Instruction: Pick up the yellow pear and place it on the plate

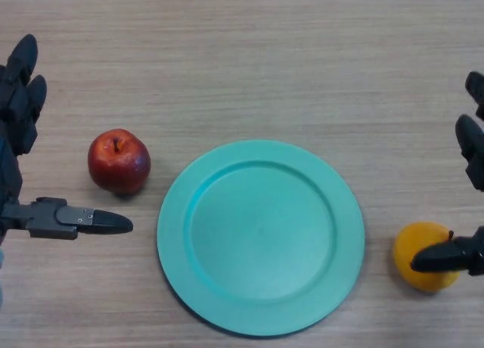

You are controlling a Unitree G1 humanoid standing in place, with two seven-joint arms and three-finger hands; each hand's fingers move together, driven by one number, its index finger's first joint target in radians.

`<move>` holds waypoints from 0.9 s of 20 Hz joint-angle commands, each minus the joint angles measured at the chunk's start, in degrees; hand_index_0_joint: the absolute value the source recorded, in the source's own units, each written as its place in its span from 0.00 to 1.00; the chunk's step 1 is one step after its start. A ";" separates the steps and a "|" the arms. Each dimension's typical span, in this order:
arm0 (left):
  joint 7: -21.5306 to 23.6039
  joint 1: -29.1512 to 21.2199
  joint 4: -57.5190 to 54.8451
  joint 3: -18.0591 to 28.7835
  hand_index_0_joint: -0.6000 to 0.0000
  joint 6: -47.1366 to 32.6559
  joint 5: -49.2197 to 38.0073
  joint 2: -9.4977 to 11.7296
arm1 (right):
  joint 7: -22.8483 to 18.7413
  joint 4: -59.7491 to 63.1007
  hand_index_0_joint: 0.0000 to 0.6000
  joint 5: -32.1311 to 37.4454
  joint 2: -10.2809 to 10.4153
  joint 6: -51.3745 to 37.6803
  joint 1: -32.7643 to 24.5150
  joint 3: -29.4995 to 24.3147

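Plate (261, 155) first, since we place everything else by it: a teal round plate, bare, lying flat on the wooden counter (249, 53) in the middle of the head view; it sits between our two hands, which we judge sensible, as either arm could reach it.

To the right of the plate, near but apart from its rim, lies the yellow pear (422, 248), a rounded yellow-orange fruit resting on the counter; it has not yet been lifted. Our right hand (470, 253) is at the pear from the side away from the plate; the thumb lies across the fruit's lower right face in view but hovers well above it, while the upper fingers (473, 140) stand straight and well above the fruit, not wrapped round it; so the hand is spread wide, still above the pear and not clamped on it. We judge this a pre-grasp pose: the span is kept broad so the round fruit fits between thumb and fingers before they close; a poor closure could roll the pear off to the side.

To the left of the plate, just apart from its rim, sits a red apple (119, 161), upright with its stem showing; it is no part of the task. Our left hand (19, 98) is further left again, fingers extended upward and thumb pointing toward the plate below the apple, touching nothing; it is spread and holds nothing, and we take it to be idle.
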 commanded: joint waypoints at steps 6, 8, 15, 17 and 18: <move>0.05 -1.18 -2.22 4.79 1.00 -6.95 -0.03 2.49 | 3.59 6.02 0.00 -10.94 2.32 -26.03 4.65 -4.85; 0.03 -0.76 -2.22 4.68 1.00 -7.12 0.60 2.25 | 1.97 12.07 0.00 -13.59 2.90 -33.83 5.40 -3.99; 0.81 -0.97 -2.18 4.11 1.00 -6.57 1.41 2.03 | -11.31 34.60 0.00 -20.05 1.07 -53.14 3.05 -0.17; 0.77 -0.82 -2.31 3.96 1.00 -6.37 1.94 2.00 | -13.04 38.06 0.00 -20.23 0.63 -53.60 1.87 2.00; 0.61 -0.75 -2.56 4.22 1.00 -6.13 1.68 2.01 | -14.81 40.16 0.00 -20.48 0.67 -53.79 0.65 2.99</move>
